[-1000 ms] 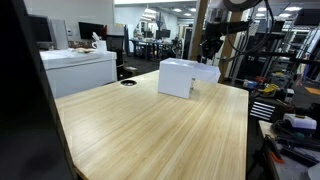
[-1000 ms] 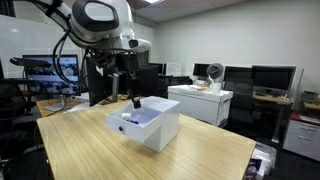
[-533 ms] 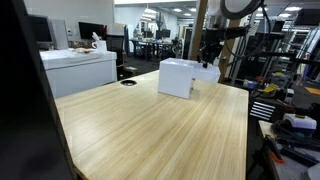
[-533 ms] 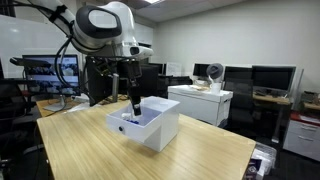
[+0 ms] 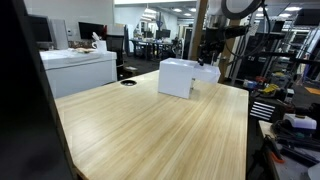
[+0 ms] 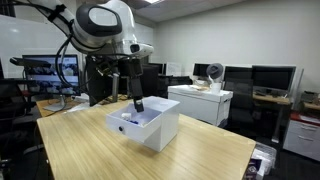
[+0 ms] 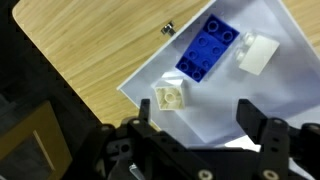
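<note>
A white box [image 7: 262, 88] stands open on the wooden table [image 7: 90, 50]; it shows in both exterior views [image 5: 178, 78] [image 6: 150, 125]. Inside lie a blue brick [image 7: 208, 48], a white brick [image 7: 257, 54] and a cream brick [image 7: 169, 96] with a round stud. My gripper [image 7: 198, 110] hangs just above the box's inside with its jaws open and nothing between them; the cream brick is nearest, under the left finger. The gripper is also in both exterior views [image 6: 137, 103] [image 5: 207, 55]. A small metal knob sticks out from the box's outer wall.
The box sits near the far end of the long table [image 5: 150, 130]. A black round inset [image 5: 128, 83] marks the tabletop. White cabinets [image 5: 80, 65] [image 6: 205, 100], monitors [image 6: 45, 72] and cluttered shelving [image 5: 290, 110] surround the table.
The arm has shifted a little over the box. The jaws now stand wide apart with nothing in them.
</note>
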### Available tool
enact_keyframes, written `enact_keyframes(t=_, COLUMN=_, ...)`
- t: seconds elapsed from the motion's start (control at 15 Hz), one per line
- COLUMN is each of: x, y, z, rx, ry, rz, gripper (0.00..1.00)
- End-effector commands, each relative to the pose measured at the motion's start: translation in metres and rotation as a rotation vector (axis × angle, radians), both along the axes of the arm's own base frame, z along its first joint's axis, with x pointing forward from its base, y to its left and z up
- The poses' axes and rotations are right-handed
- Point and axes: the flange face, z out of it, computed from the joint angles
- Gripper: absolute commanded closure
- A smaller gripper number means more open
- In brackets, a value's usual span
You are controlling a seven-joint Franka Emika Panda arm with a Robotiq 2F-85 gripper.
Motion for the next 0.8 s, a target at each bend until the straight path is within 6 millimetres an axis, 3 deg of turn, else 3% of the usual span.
enact_keyframes(t=0.0, x=-0.01, y=0.007, z=0.027, rx=-0.024, ry=-0.021, rz=-0.012, gripper=0.0)
enact_keyframes(t=0.13, x=-0.017, y=0.007, z=0.038, rx=-0.027, ry=-0.03, rz=-0.015, gripper=0.0)
enact_keyframes(t=0.27, x=-0.027, y=0.005, z=0.043, rx=-0.027, ry=-0.021, rz=-0.028, gripper=0.29)
enact_keyframes(t=0.53, x=-0.048, y=-0.003, z=0.035, rx=0.012, ry=0.021, rz=-0.052, gripper=0.56)
enact_keyframes(t=0.73, x=-0.064, y=-0.007, z=0.018, rx=0.043, ry=0.047, rz=-0.058, gripper=0.77)
